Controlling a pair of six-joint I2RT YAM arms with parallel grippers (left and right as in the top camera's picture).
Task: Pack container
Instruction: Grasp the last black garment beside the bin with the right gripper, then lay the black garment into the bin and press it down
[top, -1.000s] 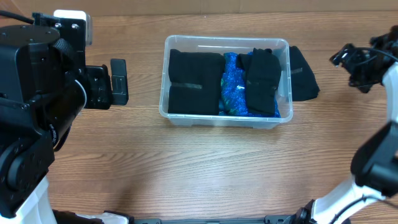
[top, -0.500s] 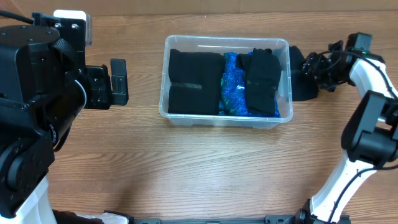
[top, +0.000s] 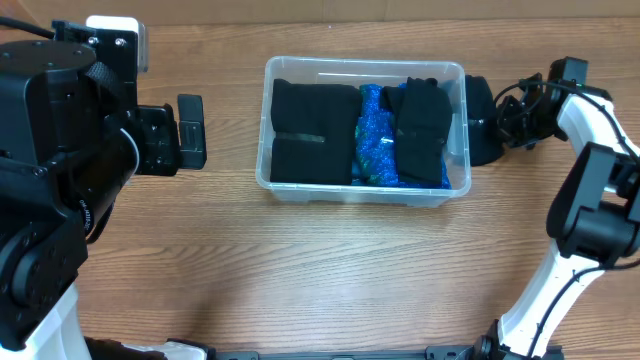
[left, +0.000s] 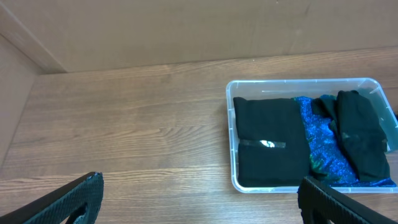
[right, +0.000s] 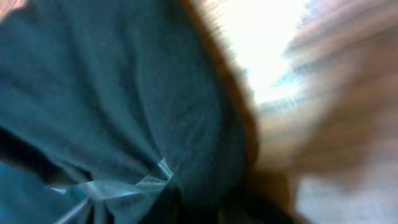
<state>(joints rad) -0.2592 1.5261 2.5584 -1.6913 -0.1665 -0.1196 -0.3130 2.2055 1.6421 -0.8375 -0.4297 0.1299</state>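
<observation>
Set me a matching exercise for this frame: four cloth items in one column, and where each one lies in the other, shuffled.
Things:
1. blue glittery cloth
2. wide black cloth
3. narrow black cloth
4. black bundle

Places:
a. on the table, outside the container
b. container's left end
c. container's middle
d. container's right end

Pairs: 1-c, 2-b, 3-d, 4-a

The overhead camera is looking straight down on the worktop and the container. The left wrist camera is viewing the same container obliquely from the left, while the right wrist camera is sitting close against a dark garment.
</observation>
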